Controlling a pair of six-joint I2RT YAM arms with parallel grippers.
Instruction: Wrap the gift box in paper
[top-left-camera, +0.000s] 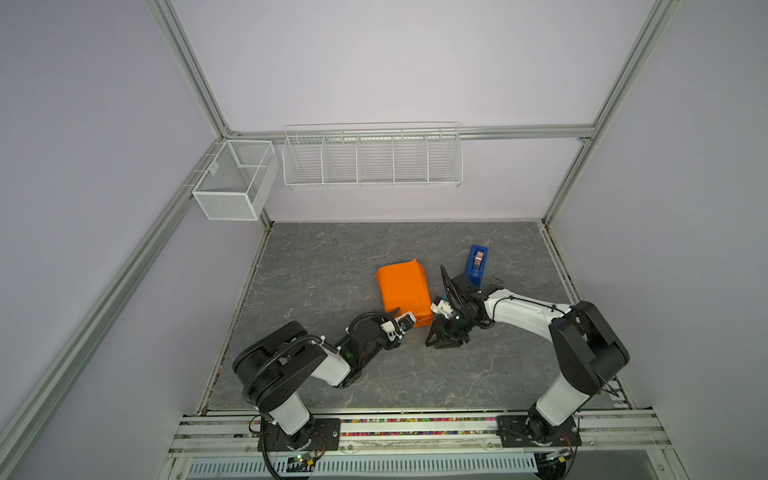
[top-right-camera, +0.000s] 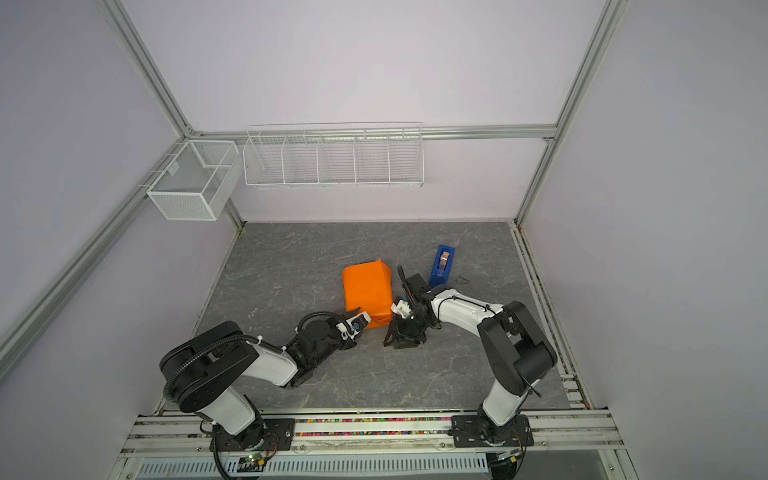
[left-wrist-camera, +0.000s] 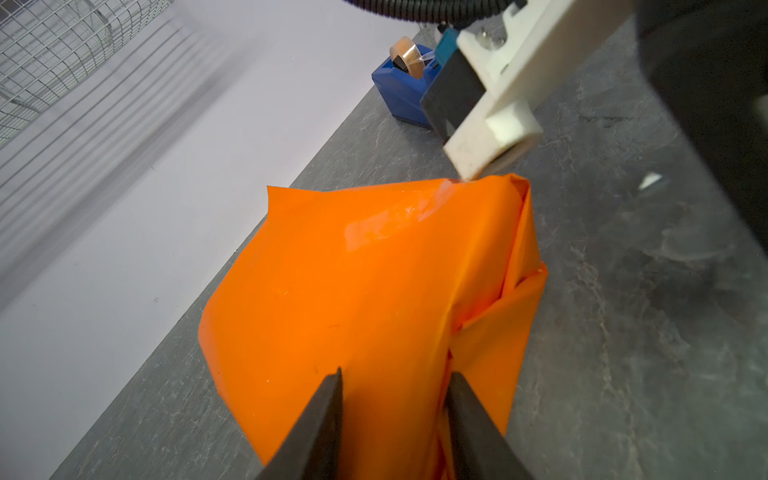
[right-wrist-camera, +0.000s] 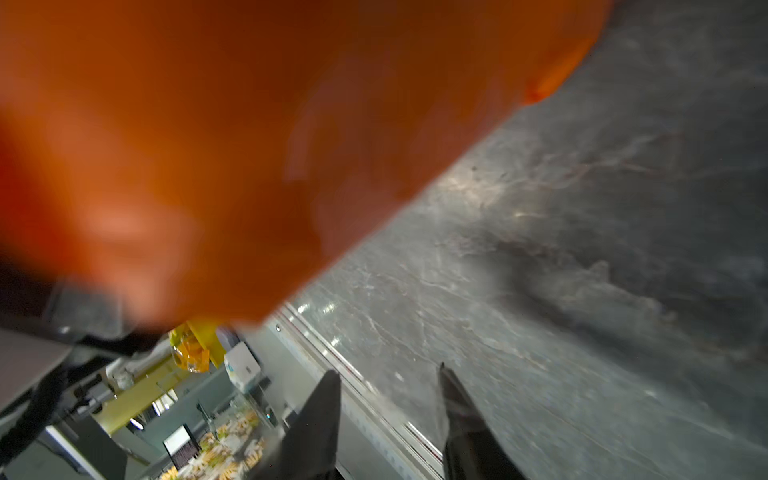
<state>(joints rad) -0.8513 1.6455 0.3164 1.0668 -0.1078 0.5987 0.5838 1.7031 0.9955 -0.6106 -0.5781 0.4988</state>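
Observation:
The orange paper (top-left-camera: 403, 291) (top-right-camera: 368, 291) is folded into a boxy parcel on the grey table, and the gift box is hidden inside it. A strip of clear tape (left-wrist-camera: 390, 224) lies across the parcel's top. My left gripper (top-left-camera: 401, 316) (top-right-camera: 361, 320) (left-wrist-camera: 395, 372) is at the parcel's near end, its jaws part open around a fold of the paper. My right gripper (top-left-camera: 444, 343) (top-right-camera: 403, 344) (right-wrist-camera: 387, 369) hovers just right of the parcel's near corner. It points toward the table's front edge, open, with only table showing between its fingers. The paper (right-wrist-camera: 208, 124) fills one side of the right wrist view, blurred.
A blue tape dispenser (top-left-camera: 477, 262) (top-right-camera: 442, 264) (left-wrist-camera: 405, 87) stands behind the right arm, right of the parcel. One white wire basket hangs on the back wall, another on the left wall. A metal rail (top-left-camera: 415, 428) runs along the table's front edge.

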